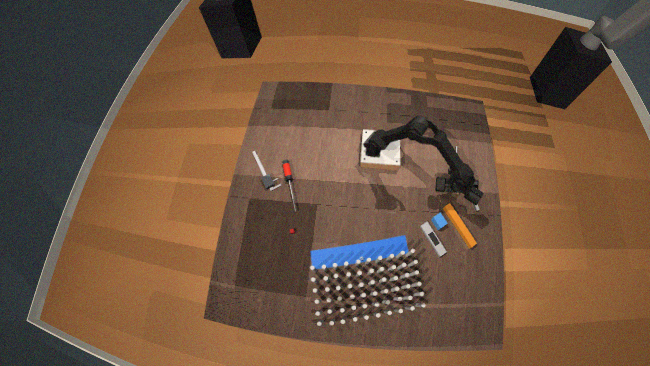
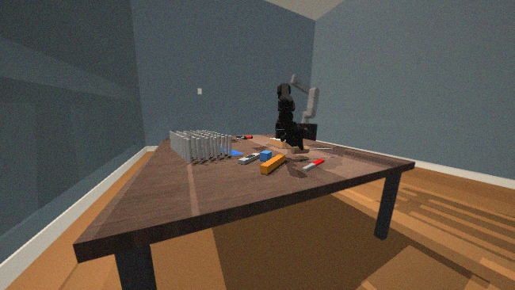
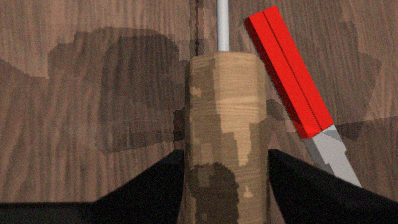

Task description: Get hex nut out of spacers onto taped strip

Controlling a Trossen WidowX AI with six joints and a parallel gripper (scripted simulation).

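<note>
My gripper (image 3: 225, 158) is shut on the wooden handle (image 3: 230, 100) (image 2: 299, 150) of a tool. A thin straight metal rod (image 3: 223, 25) (image 2: 322, 149) (image 1: 456, 149) runs from the handle, pointing away from the spacers. The tool is above the table at the right in the top view; its rod's far end is out of the wrist view. The metal spacers (image 1: 369, 259) (image 2: 188, 150) stand upright in rows behind the blue taped strip (image 1: 330, 256) (image 2: 234, 152). A tiny pale spot shows by the front row, but I cannot tell whether it is the nut.
A red-handled knife (image 3: 290, 72) (image 2: 317, 162) lies below, right of the held handle. An orange bar (image 1: 459, 226) (image 2: 273, 164), blue cube (image 1: 439, 221) (image 2: 265, 155) and grey tool (image 1: 433, 239) (image 2: 249, 158) lie nearby. A screwdriver (image 1: 287, 171), caliper-like tool (image 1: 268, 181) and red piece (image 1: 292, 231) lie left.
</note>
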